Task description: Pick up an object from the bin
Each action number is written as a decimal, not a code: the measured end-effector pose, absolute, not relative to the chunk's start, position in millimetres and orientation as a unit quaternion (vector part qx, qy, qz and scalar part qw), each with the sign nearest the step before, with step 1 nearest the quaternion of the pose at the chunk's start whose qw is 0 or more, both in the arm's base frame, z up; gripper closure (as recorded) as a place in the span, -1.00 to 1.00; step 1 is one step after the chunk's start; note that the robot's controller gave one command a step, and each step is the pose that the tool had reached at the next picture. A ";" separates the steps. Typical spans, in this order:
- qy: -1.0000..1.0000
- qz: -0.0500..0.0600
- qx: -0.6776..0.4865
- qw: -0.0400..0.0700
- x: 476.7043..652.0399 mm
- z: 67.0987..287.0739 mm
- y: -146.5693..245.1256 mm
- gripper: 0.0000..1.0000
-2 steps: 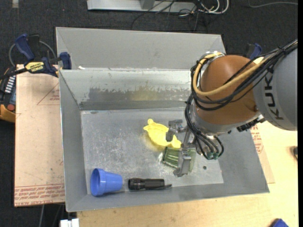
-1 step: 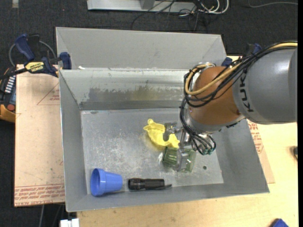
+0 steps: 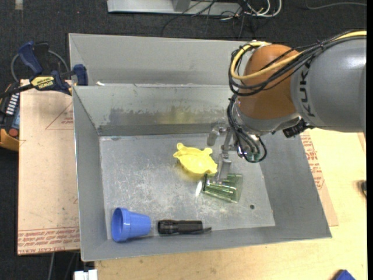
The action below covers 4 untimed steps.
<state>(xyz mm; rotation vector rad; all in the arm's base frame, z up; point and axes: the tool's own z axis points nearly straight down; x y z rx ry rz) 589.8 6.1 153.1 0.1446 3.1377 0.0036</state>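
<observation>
Four things lie in the grey metal bin (image 3: 140,174). A yellow toy (image 3: 194,159) and a clear green piece (image 3: 223,188) sit mid-floor. A blue cone (image 3: 129,224) and a black pen-like tool (image 3: 179,227) lie near the front wall.

You see the tool (image 3: 224,156) low over the middle of the grey bin (image 3: 140,177), under the orange wrist cover (image 3: 268,83) of the arm (image 3: 341,80). On the view's left of the tool, a lumpy yellow toy (image 3: 194,160) lies on the bin floor, so close that the two look to be touching. Just below the tool in the view lies a clear green ribbed piece (image 3: 224,188). Well apart from the tool, toward the near left corner, you have a blue cone-shaped cup (image 3: 128,224) on its side, with a black pen-like stick (image 3: 180,227) lying flat just beside it.
</observation>
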 end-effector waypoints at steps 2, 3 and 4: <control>0.997 0.002 0.077 0.003 604.5 70.7 12.7 -1.00; 0.999 0.003 0.031 0.012 606.7 78.2 15.2 1.00; 0.999 0.003 0.031 0.012 606.7 78.1 15.1 1.00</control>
